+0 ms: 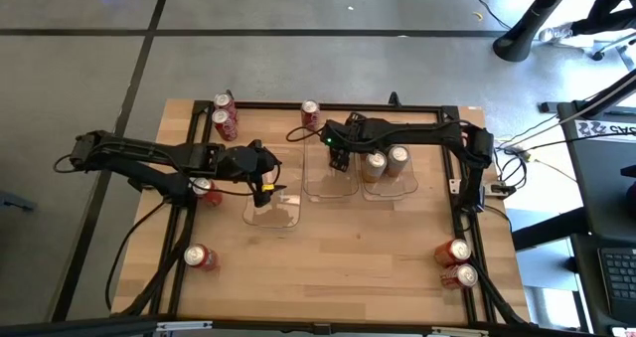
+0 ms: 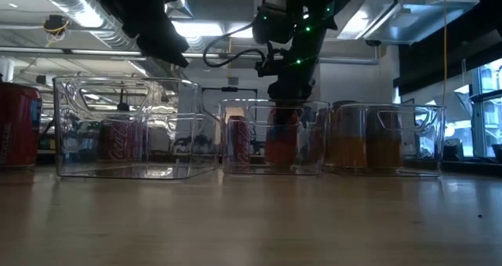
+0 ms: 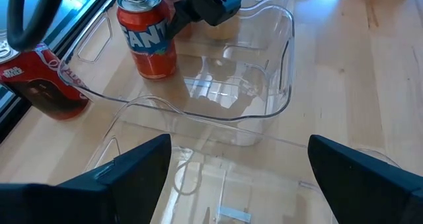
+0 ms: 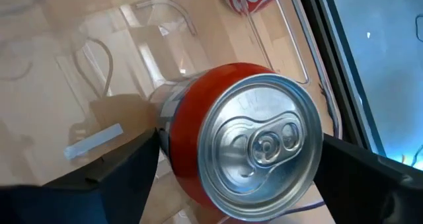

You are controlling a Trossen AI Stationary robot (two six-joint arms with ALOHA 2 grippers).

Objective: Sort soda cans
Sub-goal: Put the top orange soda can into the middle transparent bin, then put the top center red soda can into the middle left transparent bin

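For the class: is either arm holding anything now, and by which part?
The right gripper brackets an orange can by its sides in the middle tray; grip unclear. Left gripper: nothing.

My right gripper (image 1: 338, 161) sits low inside the middle tray (image 1: 331, 190), fingers spread on either side of an orange can (image 4: 248, 141) that fills the gap between them. That tray's walls close me in on the sides; straight up is free. Right of the middle tray, the next tray (image 1: 389, 191) is blocked by two gold cans (image 1: 386, 162). Left of it, the left tray (image 1: 271, 216) is bare, with my left gripper (image 1: 266, 183) wide open above its rim.
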